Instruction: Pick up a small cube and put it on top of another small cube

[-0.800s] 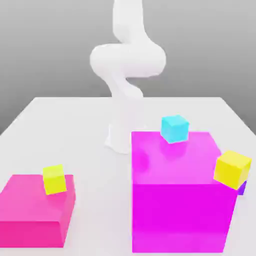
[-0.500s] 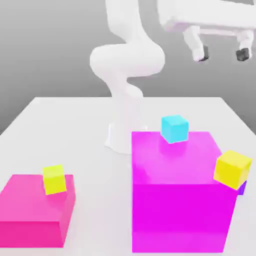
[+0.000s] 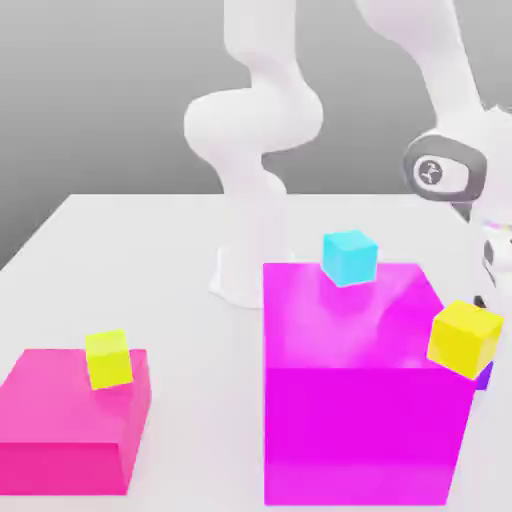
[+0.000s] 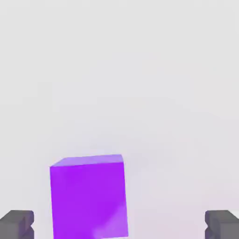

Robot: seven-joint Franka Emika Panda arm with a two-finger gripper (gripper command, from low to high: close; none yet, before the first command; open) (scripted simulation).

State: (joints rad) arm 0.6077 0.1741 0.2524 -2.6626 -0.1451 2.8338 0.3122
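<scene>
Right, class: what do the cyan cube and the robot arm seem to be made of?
The small cyan cube looks like smooth plastic, perhaps painted wood: flat, even colour, no grain. The white jointed robot arm seems to be hard plastic or painted metal, with softly shaded, rounded casings.

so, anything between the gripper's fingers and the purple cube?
Nothing visible: in the hand view, only bare white surface shows between each of the open fingers and the purple cube.

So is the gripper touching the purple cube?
Apart: the hand view shows pale gaps between the purple cube and both fingers of the open gripper.
</scene>
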